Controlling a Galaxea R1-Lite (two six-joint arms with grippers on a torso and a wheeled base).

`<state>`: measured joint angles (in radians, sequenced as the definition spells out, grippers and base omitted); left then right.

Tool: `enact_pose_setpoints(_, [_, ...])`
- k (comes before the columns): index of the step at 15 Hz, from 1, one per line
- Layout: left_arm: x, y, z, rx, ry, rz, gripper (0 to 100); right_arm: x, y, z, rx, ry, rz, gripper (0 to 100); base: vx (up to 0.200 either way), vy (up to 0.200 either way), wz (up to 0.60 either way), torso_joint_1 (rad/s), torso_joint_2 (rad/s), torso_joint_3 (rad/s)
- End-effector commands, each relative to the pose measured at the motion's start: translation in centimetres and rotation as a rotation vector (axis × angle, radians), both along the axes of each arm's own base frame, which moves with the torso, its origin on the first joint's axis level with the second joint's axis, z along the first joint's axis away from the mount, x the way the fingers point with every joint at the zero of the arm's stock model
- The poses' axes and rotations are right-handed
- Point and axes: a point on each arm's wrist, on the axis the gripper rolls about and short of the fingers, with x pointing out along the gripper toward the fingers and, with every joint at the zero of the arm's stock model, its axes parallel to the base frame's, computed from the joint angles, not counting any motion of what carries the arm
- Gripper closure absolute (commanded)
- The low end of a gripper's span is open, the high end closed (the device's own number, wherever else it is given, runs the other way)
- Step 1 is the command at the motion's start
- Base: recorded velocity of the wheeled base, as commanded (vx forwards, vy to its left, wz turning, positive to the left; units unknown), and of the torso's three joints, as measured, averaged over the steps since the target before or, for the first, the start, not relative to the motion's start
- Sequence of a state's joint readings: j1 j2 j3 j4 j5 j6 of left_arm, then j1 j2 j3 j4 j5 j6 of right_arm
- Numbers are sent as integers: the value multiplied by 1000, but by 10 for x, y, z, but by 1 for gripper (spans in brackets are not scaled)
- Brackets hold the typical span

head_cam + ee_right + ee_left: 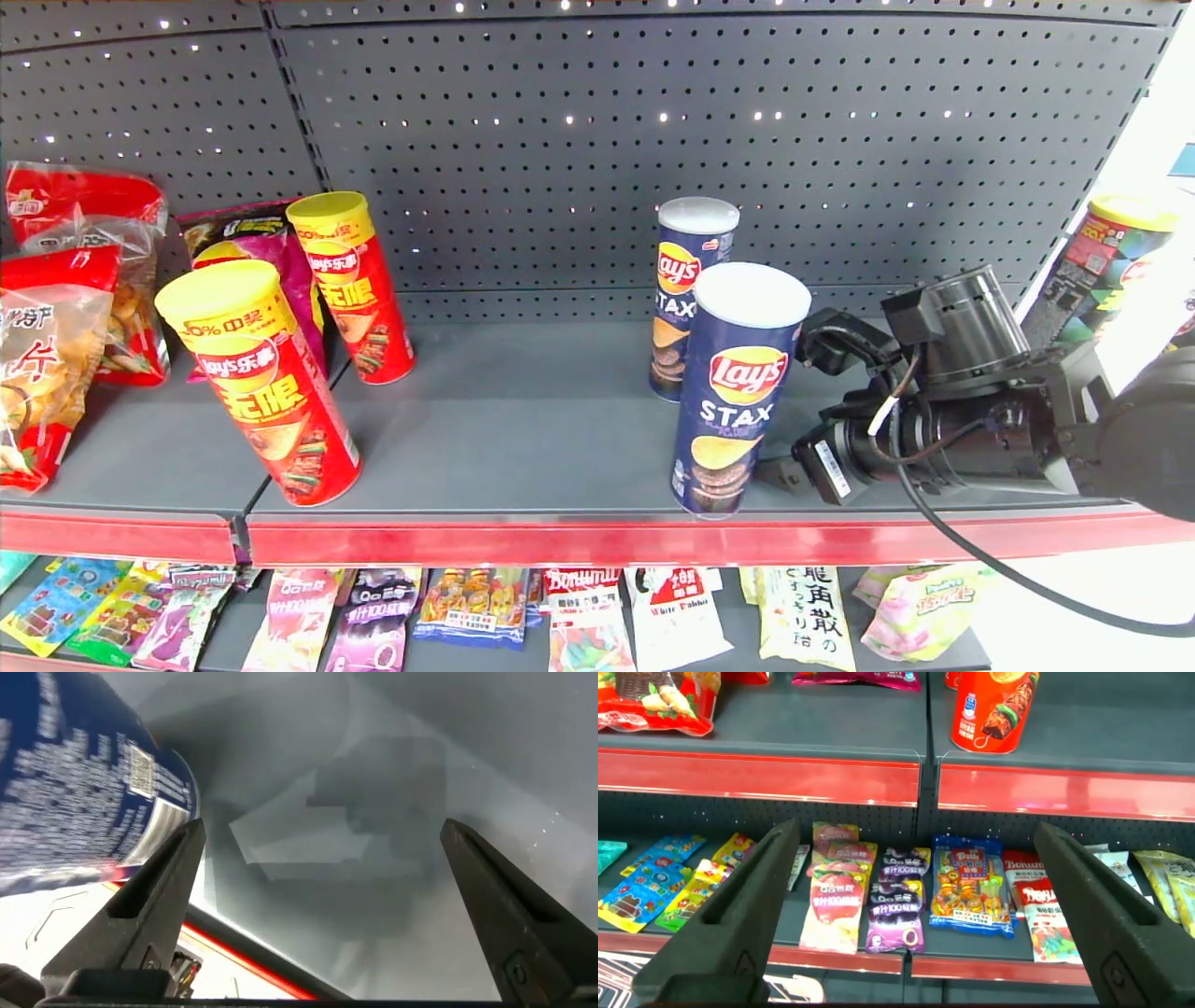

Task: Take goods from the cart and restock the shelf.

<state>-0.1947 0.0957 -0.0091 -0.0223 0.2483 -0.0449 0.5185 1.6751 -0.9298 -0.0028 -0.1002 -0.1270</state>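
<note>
Two blue chip cans stand upright on the grey shelf (523, 420): one at the front edge (738, 392), one behind it (686, 280). My right gripper (801, 411) sits just right of the front can, open. In the right wrist view that can (75, 775) lies beside one finger (149, 905), and the gap between the fingers is empty. Two red chip cans (261, 383) (355, 280) stand at the left. My left gripper (917, 831) hangs open below shelf height, holding nothing and facing the lower shelf; a red can's base (994, 714) shows above it.
Snack bags (56, 327) and a purple bag (271, 252) crowd the shelf's left end. Candy bags (579, 616) line the lower shelf (906, 961). The pegboard wall (597, 140) closes the back. Another can (1111, 252) stands beyond the shelf's right end. Bare shelf lies between the red and blue cans.
</note>
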Motion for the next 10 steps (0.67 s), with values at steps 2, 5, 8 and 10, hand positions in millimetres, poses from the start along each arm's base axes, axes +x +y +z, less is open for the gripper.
enact_pose_setpoints(2, [0, 0, 0, 0, 3, 0, 0, -2, 4, 0, -5, -5, 11, 0, 0, 0, 0, 0, 0, 0])
enact_pose_setpoints(5, [0, 0, 0, -1, 2, 0, 0, -1, 5, -1, -9, -2, 10, 0, 0, 0, 0, 0, 0, 0])
enact_pose_setpoints(8, [0, 0, 0, -1, 2, 0, 0, 1, 7, 0, -6, -7, 12, 0, 0, 0, 0, 0, 0, 0])
enact_pose_setpoints(10, [0, 0, 0, -2, 2, 2, 0, 0, 10, 1, -4, -11, 19, 0, 0, 0, 0, 0, 0, 0])
